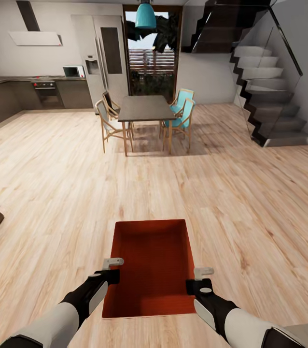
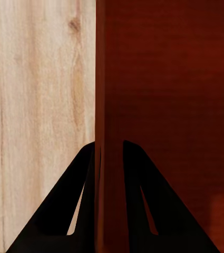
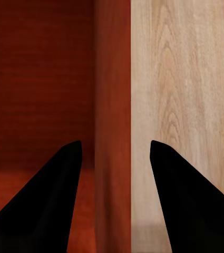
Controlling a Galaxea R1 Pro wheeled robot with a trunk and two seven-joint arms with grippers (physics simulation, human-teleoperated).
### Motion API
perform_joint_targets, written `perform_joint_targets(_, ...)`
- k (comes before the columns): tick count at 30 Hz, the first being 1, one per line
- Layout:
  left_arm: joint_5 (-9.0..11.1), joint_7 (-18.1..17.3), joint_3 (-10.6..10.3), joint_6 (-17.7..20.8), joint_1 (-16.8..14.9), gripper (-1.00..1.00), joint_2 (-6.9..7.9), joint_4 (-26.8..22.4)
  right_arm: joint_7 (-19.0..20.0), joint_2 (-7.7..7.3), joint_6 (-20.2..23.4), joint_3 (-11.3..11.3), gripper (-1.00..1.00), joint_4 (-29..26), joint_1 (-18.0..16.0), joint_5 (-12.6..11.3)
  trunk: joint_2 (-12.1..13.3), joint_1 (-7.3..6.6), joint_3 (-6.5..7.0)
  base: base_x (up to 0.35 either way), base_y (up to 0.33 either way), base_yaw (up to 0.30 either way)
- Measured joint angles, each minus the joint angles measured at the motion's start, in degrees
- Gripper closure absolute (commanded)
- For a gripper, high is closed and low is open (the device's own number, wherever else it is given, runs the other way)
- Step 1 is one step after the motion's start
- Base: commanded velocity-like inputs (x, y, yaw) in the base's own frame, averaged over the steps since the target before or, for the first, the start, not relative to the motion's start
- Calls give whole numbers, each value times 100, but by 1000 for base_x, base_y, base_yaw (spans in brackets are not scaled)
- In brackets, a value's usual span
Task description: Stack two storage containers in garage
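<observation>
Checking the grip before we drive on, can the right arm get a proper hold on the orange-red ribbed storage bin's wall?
Probably yes: the right gripper already straddles the orange-red ribbed storage bin's wall, one finger each side, though a gap shows, so it looks unclamped.

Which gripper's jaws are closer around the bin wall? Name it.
The left gripper: its jaws hug the container wall; the right gripper shows gaps.

The storage container (image 1: 151, 263) is orange-red and finely ribbed, the plank floor (image 1: 250, 203) pale wood-grained, two dining chairs (image 1: 182, 113) turquoise, the pendant lamp (image 1: 146, 15) teal.
</observation>
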Motion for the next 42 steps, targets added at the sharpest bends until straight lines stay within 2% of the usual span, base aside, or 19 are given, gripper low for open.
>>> perform_joint_targets(42, -5, 0, 3, 2, 0, 100, -2, 1, 6, 1, -1, -6, 100, 7, 0, 6, 0, 0, 0, 324, 0, 0)
